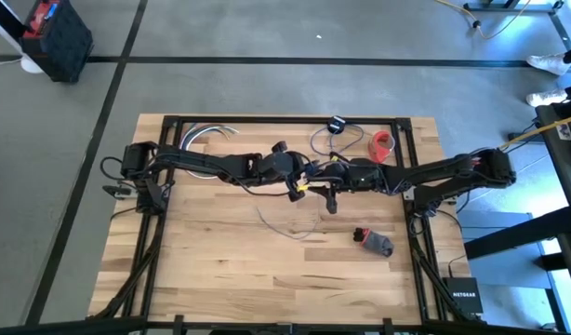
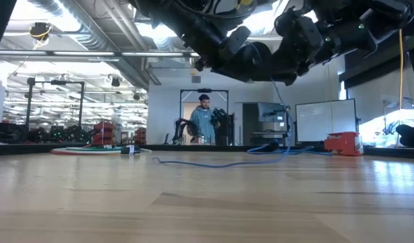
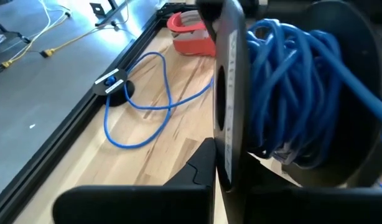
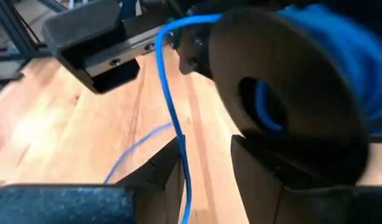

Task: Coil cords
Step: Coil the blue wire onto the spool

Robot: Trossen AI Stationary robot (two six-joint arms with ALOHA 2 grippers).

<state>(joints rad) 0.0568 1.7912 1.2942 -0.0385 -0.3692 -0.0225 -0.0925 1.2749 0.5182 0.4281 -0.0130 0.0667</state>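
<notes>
Blue cord (image 1: 332, 140), high view: loose loops lie at the table's far edge, beyond both grippers meeting mid-table.
Left wrist view: left gripper (image 3: 219, 177) clamped on black spool (image 3: 231, 93), wound with cord.
Right wrist view: right gripper (image 4: 206, 155) parted, strand running between its fingers, nothing gripped.

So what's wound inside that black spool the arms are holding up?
Blue cord fills the black spool in a thick bundle, with one strand trailing down to the table. The spool's core and the cord's inner end are covered.
</notes>
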